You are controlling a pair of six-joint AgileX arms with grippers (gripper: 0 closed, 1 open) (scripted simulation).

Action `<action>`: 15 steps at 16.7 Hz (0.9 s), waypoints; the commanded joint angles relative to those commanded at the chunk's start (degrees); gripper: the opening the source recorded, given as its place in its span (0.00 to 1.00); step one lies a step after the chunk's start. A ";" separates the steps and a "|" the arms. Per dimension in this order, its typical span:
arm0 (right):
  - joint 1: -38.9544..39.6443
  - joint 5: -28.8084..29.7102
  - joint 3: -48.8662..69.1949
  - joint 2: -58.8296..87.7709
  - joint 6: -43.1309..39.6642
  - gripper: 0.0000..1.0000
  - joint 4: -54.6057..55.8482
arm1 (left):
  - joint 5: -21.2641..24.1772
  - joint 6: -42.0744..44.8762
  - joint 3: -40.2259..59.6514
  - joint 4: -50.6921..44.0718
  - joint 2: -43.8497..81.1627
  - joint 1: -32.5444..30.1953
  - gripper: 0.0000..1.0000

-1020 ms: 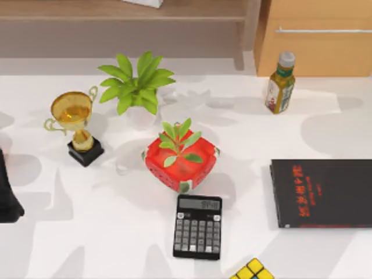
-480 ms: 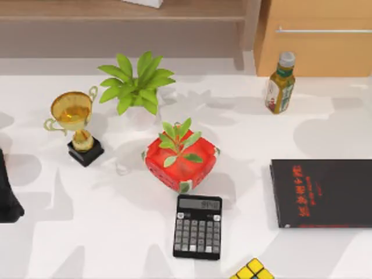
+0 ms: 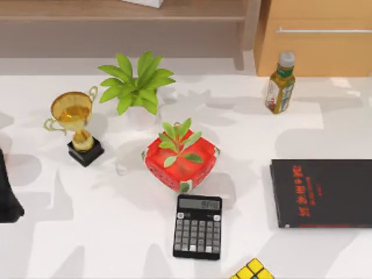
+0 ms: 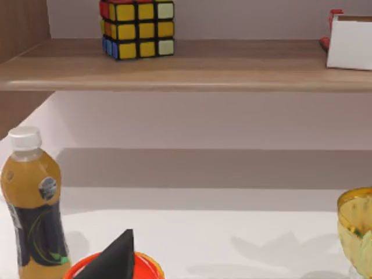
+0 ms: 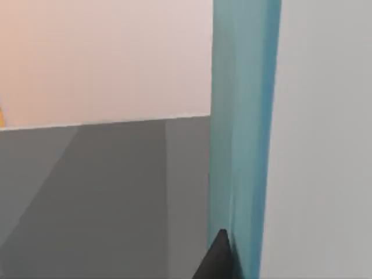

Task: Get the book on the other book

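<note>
- The other book (image 3: 322, 193), black with red lettering, lies flat at the right side of our table (image 3: 87, 232); its right end runs past the top view's right edge, and a red strip lines its near edge.
- Bare tabletop separates its left edge from the calculator (image 3: 197, 226); open table also lies beyond its far edge, up to the green-label bottle (image 3: 280, 84).
- The centre is crowded: a red planter (image 3: 180, 161) sits just beyond the calculator, with a potted plant (image 3: 136, 87) and a gold trophy (image 3: 75, 125) to its left. A colour cube (image 3: 253, 271) is cut by the near edge.
- The book (image 5: 244, 133) appears in the right wrist view as an upright teal band, close to the camera, with a dark fingertip (image 5: 220, 258) of our right gripper against its lower part. We cannot tell how the jaws stand.
- Our left arm (image 3: 7, 192) rests at the table's left edge. Its wrist view shows one dark fingertip (image 4: 113, 258), an orange drink bottle (image 4: 32, 203) and a shelf (image 4: 186, 67); we cannot tell its jaw state.
</note>
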 joint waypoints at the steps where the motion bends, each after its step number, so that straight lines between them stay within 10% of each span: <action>1: 0.14 1.85 -1.35 -1.81 2.35 0.00 -0.62 | 0.00 0.00 0.00 0.00 0.00 0.00 1.00; 15: 19.56 34.64 -34.57 -35.23 52.00 0.00 -8.95 | 0.00 0.00 0.00 0.00 0.00 0.00 1.00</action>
